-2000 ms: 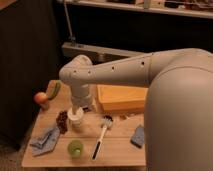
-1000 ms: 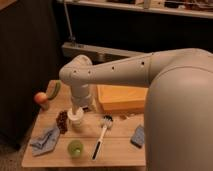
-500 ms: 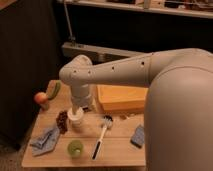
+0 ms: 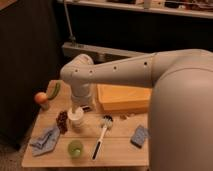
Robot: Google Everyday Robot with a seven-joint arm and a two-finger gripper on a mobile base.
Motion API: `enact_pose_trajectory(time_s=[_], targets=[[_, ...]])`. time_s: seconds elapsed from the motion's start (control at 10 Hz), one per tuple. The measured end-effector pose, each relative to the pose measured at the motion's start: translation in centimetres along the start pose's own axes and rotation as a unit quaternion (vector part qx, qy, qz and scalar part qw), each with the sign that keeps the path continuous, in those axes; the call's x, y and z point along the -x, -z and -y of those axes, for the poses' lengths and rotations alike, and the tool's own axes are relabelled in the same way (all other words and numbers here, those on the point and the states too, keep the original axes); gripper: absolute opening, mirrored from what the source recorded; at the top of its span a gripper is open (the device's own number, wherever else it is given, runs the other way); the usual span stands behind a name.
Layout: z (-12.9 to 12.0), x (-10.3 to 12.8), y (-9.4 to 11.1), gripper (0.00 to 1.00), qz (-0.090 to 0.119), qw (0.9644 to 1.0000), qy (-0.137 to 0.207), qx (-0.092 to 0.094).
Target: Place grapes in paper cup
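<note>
The dark purple-brown grapes (image 4: pixel 62 121) lie on the wooden table (image 4: pixel 115 150), just left of the white paper cup (image 4: pixel 76 119), which stands upright. My white arm reaches down from the right, and the gripper (image 4: pixel 76 108) hangs directly above the cup, its tips only partly hidden by the arm's wrist. The grapes lie on the table beside the cup, apart from the gripper.
A low light-green cup (image 4: pixel 75 148) stands at the front. A white dish brush (image 4: pixel 101 134), a blue-grey cloth (image 4: pixel 44 139), a blue sponge (image 4: pixel 139 135), a yellow box (image 4: pixel 122 97), an orange-red fruit (image 4: pixel 40 98) and a green item (image 4: pixel 54 90) share the table.
</note>
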Motion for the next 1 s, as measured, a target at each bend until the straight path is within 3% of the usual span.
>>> enact_pose_trajectory(time_s=[0.1,0.2,0.3,0.4,0.5,0.7,1.0], targets=[[0.5,2.0,1.0,0.65,0.018,0.9982,0.036,0.044],[0.5,3.6,1.7,0.65,0.029,0.9941,0.071,0.077],[0.0,5.4,2.3,0.65,0.039,0.9862,0.113,0.115],[-1.4,7.3,2.5,0.65,0.038,0.9778,0.153,0.138],[-2.9,8.6,2.3,0.65,0.029,0.9737,0.179,0.138],[-5.6,10.1,1.7,0.65,0.006,0.9699,0.208,0.126],[-5.5,10.4,1.4,0.65,0.0,0.9698,0.212,0.12]])
